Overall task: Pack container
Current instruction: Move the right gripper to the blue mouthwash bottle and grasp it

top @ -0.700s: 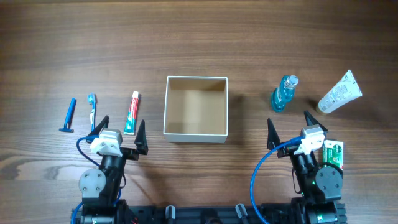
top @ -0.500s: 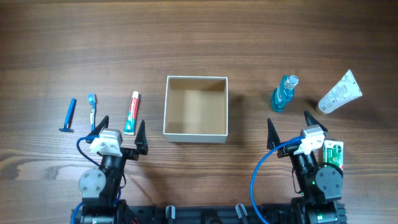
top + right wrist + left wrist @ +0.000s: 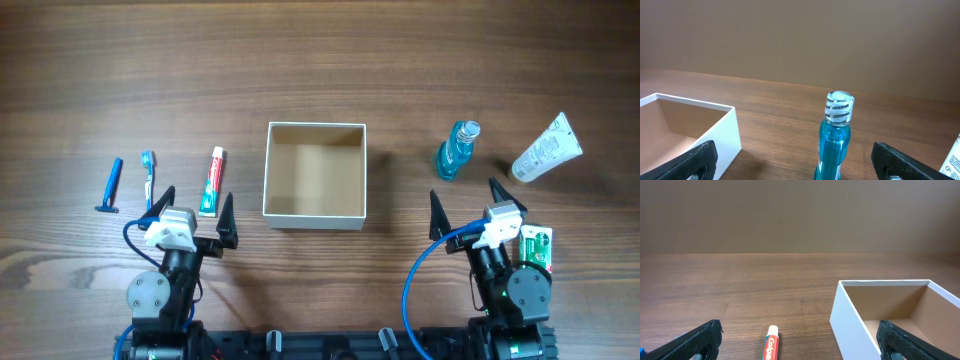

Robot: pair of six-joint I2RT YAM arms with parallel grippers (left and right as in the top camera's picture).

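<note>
The container [image 3: 315, 132], a square white-walled box with a tan inside, stands empty at the table's middle; it also shows in the left wrist view [image 3: 852, 315] and the right wrist view [image 3: 725, 132]. A red and white toothpaste tube [image 3: 211, 181] lies left of it, between my left fingers in the left wrist view [image 3: 771, 342]. A blue mouthwash bottle [image 3: 456, 150] stands right of it, upright ahead of my right gripper [image 3: 836, 140]. My left gripper [image 3: 194, 208] and right gripper [image 3: 464, 203] are both open and empty, near the front edge.
A blue toothbrush [image 3: 149, 175] and a blue razor [image 3: 111, 186] lie at the far left. A white tube [image 3: 547, 149] stands at the far right. A small green and white packet [image 3: 537, 248] lies beside the right arm's base.
</note>
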